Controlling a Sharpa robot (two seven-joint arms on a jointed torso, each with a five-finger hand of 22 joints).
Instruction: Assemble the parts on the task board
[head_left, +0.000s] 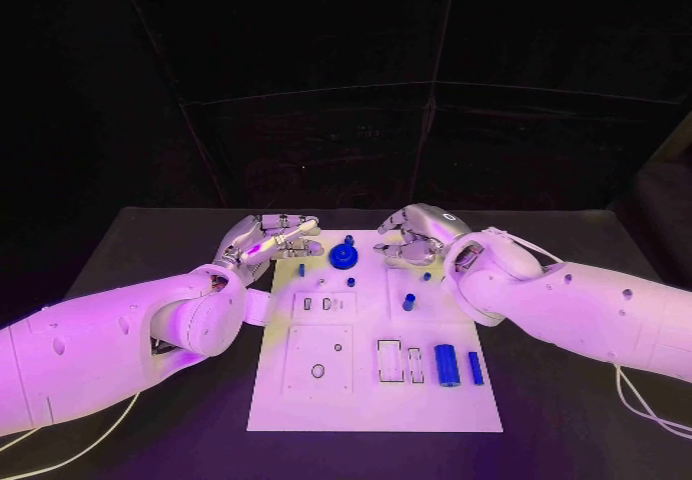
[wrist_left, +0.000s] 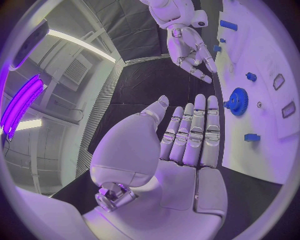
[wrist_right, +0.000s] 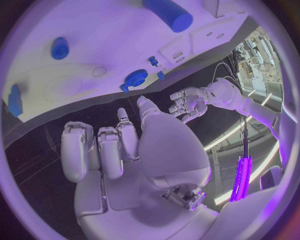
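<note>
The white task board (head_left: 375, 400) lies in the middle of the table. A blue gear (head_left: 343, 256) sits at its far end, with small blue pegs (head_left: 408, 301) around it. A blue cylinder (head_left: 447, 365) and a blue bar (head_left: 475, 368) lie near the front right. My left hand (head_left: 274, 238) hovers off the board's far left corner, palm flat and fingers (wrist_left: 195, 130) straight, holding nothing. My right hand (head_left: 411, 242) hangs over the far right end, its fingers (wrist_right: 103, 150) partly bent around nothing. The gear (wrist_left: 237, 101) lies between the two hands.
Rectangular slots (head_left: 389, 360) and round holes (head_left: 317, 371) mark the board's near half. Black table (head_left: 159, 250) surrounds the board on all sides. Both white forearms reach in along the board's left and right edges.
</note>
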